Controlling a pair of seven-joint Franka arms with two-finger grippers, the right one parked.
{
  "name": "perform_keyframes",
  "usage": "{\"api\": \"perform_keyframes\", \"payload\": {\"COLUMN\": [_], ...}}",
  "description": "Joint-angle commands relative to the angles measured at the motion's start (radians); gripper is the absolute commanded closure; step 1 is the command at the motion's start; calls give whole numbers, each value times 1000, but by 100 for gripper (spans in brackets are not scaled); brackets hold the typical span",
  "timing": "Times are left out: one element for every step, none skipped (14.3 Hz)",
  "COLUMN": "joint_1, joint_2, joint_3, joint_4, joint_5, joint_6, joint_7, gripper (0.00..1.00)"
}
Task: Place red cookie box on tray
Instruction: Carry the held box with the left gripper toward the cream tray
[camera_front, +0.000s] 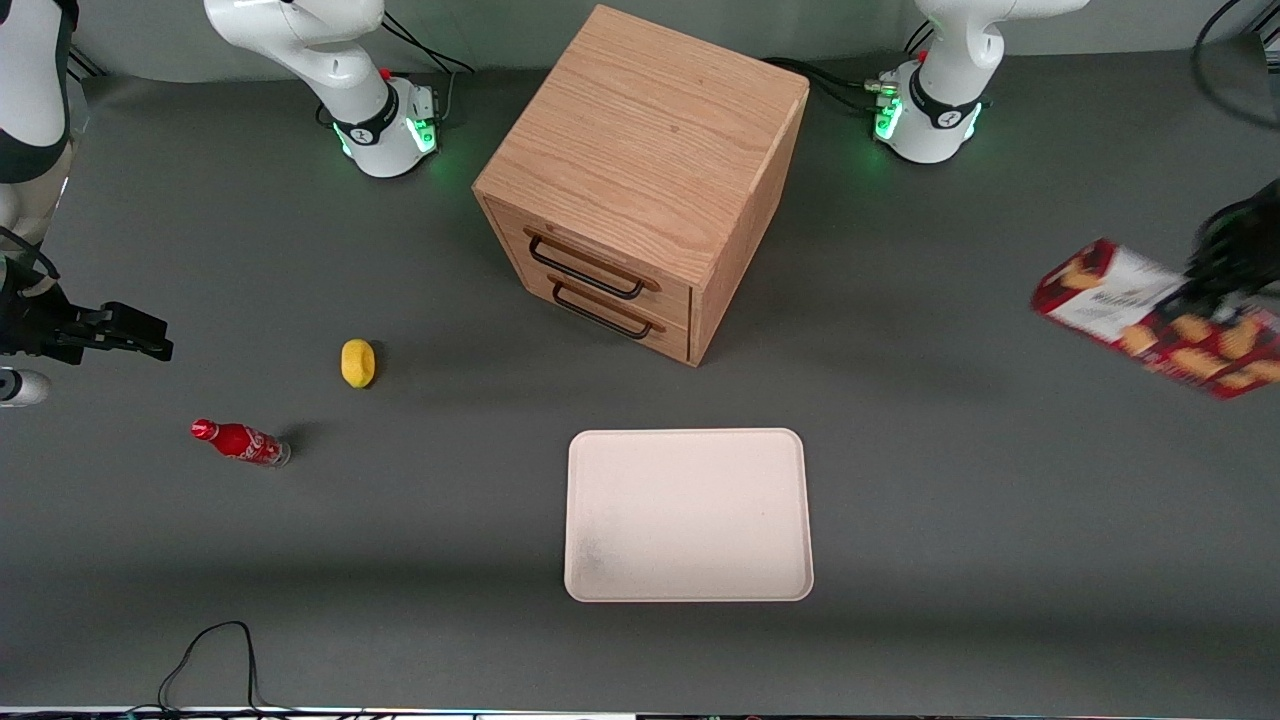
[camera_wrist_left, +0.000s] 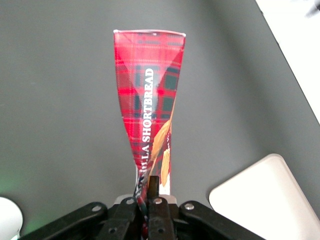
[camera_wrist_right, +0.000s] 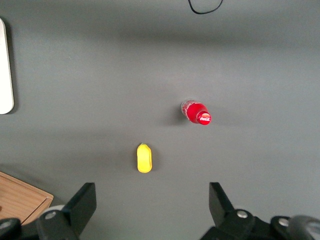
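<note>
The carry step is judged to be in hand: the box (camera_front: 1165, 318) is held clear of the table (camera_front: 1000, 500) by the gripper (camera_front: 1205, 290), at the working arm's end of the table and well apart from the tray (camera_front: 688, 515), on which nothing has yet been set. In the wrist view the gripper (camera_wrist_left: 150, 197) is seen clamped on the box (camera_wrist_left: 150, 100), its fingers (camera_wrist_left: 154, 186) pinched close together on the carton's narrow edge. What the next move seems to call for is a sideways carry toward the tray and somewhat nearer the front camera, followed by a lowering over the tray's bare middle before the fingers are parted; since the box is long and slim and is gripped near the middle of its length, some swing or sag of the free ends is to be expected, and a level, unhurried descent would be wise. The tray is much wider than the box, so ample margin is judged to be available. The box is seen as a long slim carton in dark red tartan, printed with golden cookies and carrying a white label panel toward one end; the word SHORTBREAD can be read along its side in white. In the front view it hangs tilted, the labelled end raised.
</note>
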Motion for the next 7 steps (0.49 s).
{"api": "perform_keyframes", "payload": {"joint_1": [-107, -144, -168, -182, -187, -186, -186], "joint_2": [104, 139, 177, 207, 237, 262, 283], "joint_3": [18, 18, 10, -6, -29, -60, -78], "joint_4": [150, 189, 231, 273, 310, 348, 382], "joint_5": [3, 1, 0, -2, -3, 0, -3], "joint_6": [-31, -43, -51, -66, -90, -107, -110], "joint_7": [75, 91, 132, 181, 210, 230, 258], "gripper": [100, 100, 100, 100, 100, 100, 100]}}
